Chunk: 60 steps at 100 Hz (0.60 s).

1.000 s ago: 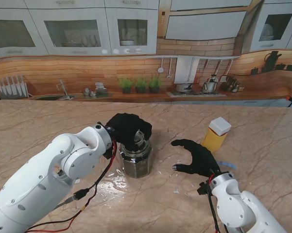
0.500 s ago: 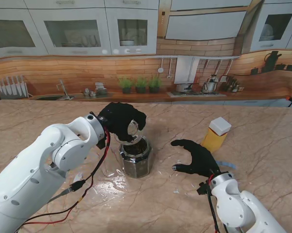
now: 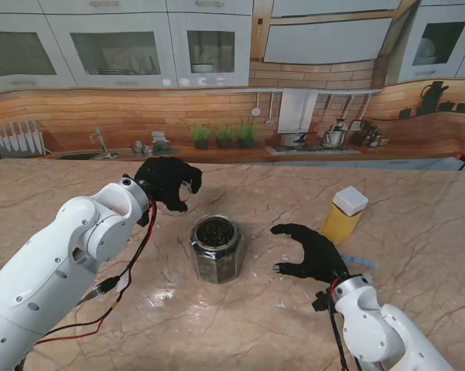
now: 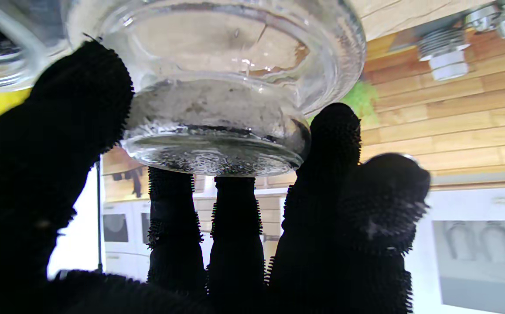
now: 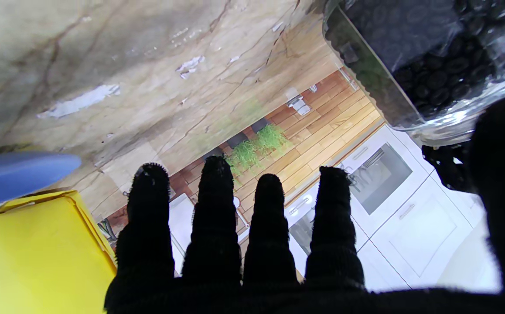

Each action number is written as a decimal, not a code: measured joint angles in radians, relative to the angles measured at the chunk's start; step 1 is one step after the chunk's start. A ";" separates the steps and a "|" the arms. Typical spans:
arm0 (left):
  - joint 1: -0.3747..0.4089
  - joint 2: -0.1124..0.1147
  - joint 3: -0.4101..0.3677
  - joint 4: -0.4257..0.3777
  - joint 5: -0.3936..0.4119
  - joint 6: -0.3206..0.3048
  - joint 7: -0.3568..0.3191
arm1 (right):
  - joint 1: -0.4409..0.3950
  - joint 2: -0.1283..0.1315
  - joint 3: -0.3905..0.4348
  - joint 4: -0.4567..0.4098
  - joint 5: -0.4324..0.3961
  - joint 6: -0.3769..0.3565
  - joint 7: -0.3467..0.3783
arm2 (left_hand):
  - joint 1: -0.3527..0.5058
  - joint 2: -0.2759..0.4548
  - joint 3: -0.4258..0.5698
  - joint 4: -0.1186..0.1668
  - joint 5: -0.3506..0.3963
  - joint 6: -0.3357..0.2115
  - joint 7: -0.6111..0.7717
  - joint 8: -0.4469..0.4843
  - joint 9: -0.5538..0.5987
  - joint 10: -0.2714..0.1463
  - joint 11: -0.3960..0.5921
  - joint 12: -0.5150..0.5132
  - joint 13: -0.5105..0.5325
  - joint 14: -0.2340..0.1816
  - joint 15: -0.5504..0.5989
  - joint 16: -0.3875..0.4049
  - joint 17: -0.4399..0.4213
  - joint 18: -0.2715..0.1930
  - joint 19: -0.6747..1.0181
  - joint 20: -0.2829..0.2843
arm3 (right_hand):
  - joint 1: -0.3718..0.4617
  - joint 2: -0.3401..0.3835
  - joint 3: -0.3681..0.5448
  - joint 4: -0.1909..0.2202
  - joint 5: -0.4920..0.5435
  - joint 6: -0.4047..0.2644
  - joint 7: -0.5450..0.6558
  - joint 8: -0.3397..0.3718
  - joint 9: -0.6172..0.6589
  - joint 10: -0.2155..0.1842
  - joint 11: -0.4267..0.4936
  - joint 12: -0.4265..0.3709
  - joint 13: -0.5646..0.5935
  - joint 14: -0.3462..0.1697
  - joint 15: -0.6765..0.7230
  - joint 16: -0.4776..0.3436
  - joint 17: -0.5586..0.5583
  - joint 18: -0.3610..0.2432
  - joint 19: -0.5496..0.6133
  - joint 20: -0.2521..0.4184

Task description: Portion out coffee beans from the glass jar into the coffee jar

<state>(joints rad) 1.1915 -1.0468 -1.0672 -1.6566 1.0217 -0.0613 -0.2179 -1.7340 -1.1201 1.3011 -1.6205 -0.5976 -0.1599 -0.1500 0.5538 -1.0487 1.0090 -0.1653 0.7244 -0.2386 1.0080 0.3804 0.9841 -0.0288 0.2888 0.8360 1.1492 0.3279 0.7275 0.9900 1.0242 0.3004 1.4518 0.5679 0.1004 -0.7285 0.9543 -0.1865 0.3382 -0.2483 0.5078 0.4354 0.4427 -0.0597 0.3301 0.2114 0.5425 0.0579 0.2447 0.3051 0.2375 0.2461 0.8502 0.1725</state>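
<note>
The table [image 3: 418, 232] carries the jar [image 3: 216, 249] at its middle, upright, long axis vertical, mouth open and facing up, beans visible inside. The yellow container [image 3: 344, 214] stands to its right, cap on. Step in hand, as judged: lid removal. The left hand [image 3: 168, 183] is closed around the glass lid [image 4: 217, 87], held clear of the jar on its far left. The right hand [image 3: 309, 253] hovers empty, fingers spread, between jar and container. Next: set the lid down.

Open marble between glass jar [image 3: 216, 249] and yellow coffee jar [image 3: 345, 214].
</note>
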 measured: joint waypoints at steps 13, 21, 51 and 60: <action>-0.034 -0.001 0.020 0.074 0.003 0.016 0.021 | 0.003 0.000 -0.004 0.008 0.004 0.001 0.000 | 0.000 0.000 0.000 0.000 0.000 0.000 0.002 0.000 0.000 0.000 0.000 0.000 0.000 0.000 0.000 0.000 0.000 0.000 0.000 0.000 | 0.000 0.000 0.000 0.000 0.000 0.000 0.000 0.000 0.000 0.000 0.000 0.000 0.003 0.000 0.000 0.000 0.000 0.000 0.000 0.000; -0.056 -0.001 0.035 0.115 0.002 0.026 0.022 | 0.004 0.000 -0.006 0.013 0.004 0.002 0.000 | 0.000 0.000 0.000 0.000 0.000 0.000 0.002 0.000 0.000 0.000 0.000 0.000 0.000 0.000 0.000 0.000 0.000 0.000 0.000 0.000 | 0.000 0.000 0.000 0.000 0.000 0.000 0.000 0.000 0.000 0.000 0.000 0.000 0.005 0.000 0.000 0.000 0.000 0.000 0.000 0.000; -0.109 -0.006 0.117 0.279 -0.046 0.086 0.120 | 0.011 0.000 -0.010 0.023 0.007 0.010 0.006 | 0.000 0.000 0.000 0.000 -0.001 0.000 0.006 0.000 0.000 0.000 0.000 0.001 0.000 0.000 0.000 0.000 0.000 0.000 0.000 0.000 | 0.000 0.000 0.000 0.000 0.000 0.000 0.000 0.000 0.000 0.000 0.000 0.000 0.005 0.000 0.000 0.000 0.000 0.000 0.000 0.000; -0.115 -0.013 0.138 0.323 -0.065 0.098 0.145 | 0.014 0.000 -0.013 0.024 0.007 0.011 0.011 | 0.000 0.000 0.000 0.000 -0.003 0.000 0.007 0.000 0.000 0.000 0.000 0.002 0.000 0.000 0.000 0.000 0.000 0.000 0.000 0.000 | 0.000 0.000 0.000 0.000 0.000 0.000 0.000 0.000 0.000 0.000 0.000 0.000 0.005 0.000 0.000 0.000 0.000 0.000 0.000 0.000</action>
<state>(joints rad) 1.0764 -1.0594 -0.9288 -1.3332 0.9563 0.0367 -0.0726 -1.7204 -1.1200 1.2882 -1.5963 -0.5907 -0.1494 -0.1392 0.5540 -1.0487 1.0087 -0.1654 0.7216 -0.2387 1.0149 0.3804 0.9842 -0.0288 0.2888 0.8376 1.1492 0.3280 0.7275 0.9900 1.0244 0.3004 1.4518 0.5680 0.1004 -0.7285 0.9543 -0.1865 0.3382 -0.2484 0.5078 0.4352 0.4427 -0.0597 0.3301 0.2114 0.5472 0.0579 0.2447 0.3051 0.2376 0.2461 0.8501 0.1726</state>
